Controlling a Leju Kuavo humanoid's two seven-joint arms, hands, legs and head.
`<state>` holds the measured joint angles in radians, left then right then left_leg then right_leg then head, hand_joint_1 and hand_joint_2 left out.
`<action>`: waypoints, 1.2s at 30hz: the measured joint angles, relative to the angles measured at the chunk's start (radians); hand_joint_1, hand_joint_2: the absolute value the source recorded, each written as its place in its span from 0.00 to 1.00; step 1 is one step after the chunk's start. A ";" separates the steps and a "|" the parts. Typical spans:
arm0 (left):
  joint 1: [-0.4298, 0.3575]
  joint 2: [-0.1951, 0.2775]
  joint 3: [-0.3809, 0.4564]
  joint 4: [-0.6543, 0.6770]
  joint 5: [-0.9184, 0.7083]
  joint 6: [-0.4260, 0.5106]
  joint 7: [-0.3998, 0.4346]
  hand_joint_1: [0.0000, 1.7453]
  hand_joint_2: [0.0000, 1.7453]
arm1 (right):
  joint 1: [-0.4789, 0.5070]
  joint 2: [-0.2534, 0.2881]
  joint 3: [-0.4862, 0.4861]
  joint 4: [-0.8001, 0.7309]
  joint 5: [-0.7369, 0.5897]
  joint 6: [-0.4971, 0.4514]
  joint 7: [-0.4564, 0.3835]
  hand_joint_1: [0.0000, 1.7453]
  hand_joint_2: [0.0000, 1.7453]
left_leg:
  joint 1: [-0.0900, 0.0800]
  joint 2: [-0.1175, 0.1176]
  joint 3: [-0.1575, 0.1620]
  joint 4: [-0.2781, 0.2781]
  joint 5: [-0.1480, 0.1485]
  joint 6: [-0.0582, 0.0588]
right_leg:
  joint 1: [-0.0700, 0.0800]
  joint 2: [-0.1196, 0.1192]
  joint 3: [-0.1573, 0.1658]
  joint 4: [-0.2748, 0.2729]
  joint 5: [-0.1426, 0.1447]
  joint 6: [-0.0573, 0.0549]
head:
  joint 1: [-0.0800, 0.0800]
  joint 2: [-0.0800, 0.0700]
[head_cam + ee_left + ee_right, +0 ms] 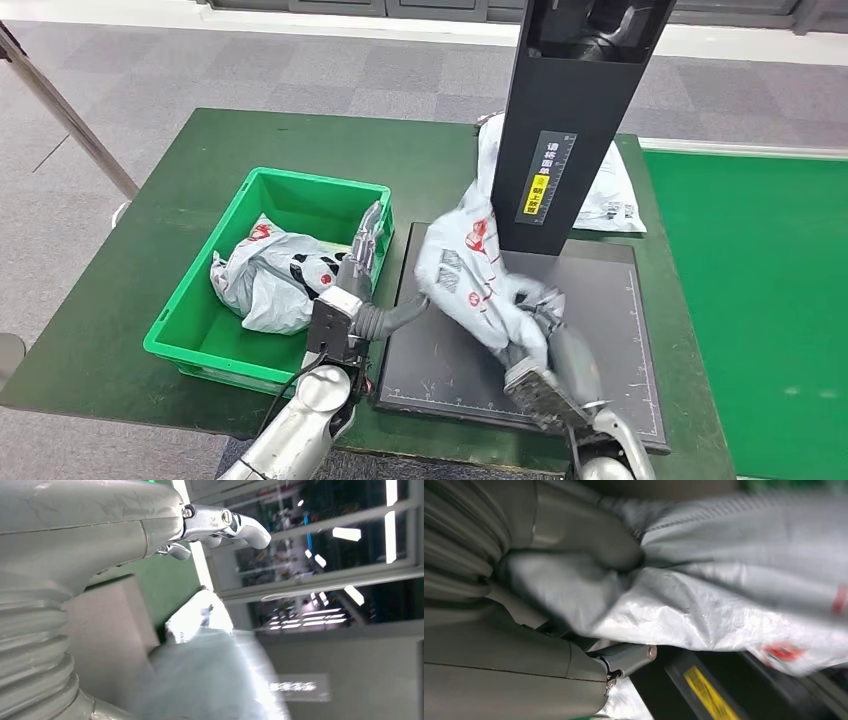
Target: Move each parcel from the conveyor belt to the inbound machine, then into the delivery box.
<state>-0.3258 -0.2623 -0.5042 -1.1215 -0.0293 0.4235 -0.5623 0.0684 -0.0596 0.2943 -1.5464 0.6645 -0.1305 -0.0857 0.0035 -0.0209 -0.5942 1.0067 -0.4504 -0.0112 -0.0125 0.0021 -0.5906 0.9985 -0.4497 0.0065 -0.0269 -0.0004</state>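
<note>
The right robot hand [535, 335] is gripping a crumpled grey plastic parcel [470, 265] above the black inbound machine [585, 330], beside which one parcel is already lying in the green plastic delivery box [200, 290].

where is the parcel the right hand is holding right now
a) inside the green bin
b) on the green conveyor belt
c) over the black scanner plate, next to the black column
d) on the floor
c: the right hand grips the grey parcel above the black scanner plate, beside the black column; a different parcel lies in the green bin.
</note>
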 joint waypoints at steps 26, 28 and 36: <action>-0.006 0.005 0.041 -0.019 -0.027 0.008 0.021 0.00 1.00 | -0.038 -0.030 0.017 0.083 -0.302 -0.095 -0.215 0.00 1.00 | 0.000 0.001 0.001 0.000 0.000 0.000 | -0.001 0.001 0.000 0.000 0.000 0.000 | 0.000 0.000; -0.018 0.005 0.040 0.018 -0.042 0.008 0.023 0.00 1.00 | -0.040 -0.025 0.002 0.074 -0.351 -0.081 -0.240 0.00 1.00 | 0.000 0.002 0.001 0.000 0.000 0.000 | -0.001 0.001 0.000 0.000 0.000 0.000 | 0.000 0.000; -0.106 -0.014 -0.047 0.289 -0.277 -0.102 0.184 0.00 1.00 | -0.075 0.002 -0.083 0.080 -0.734 0.129 -0.356 0.00 1.00 | -0.001 0.003 0.001 0.000 0.000 0.000 | -0.001 0.003 0.000 0.000 0.001 0.001 | 0.000 0.000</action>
<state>-0.4317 -0.2759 -0.5513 -0.8326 -0.3064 0.3217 -0.3782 -0.0068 -0.0578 0.2111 -1.4664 -0.0699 -0.0014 -0.4419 0.0025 -0.0180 -0.5927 1.0071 -0.4503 -0.0108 -0.0138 0.0049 -0.5905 0.9981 -0.4487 0.0078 -0.0270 -0.0004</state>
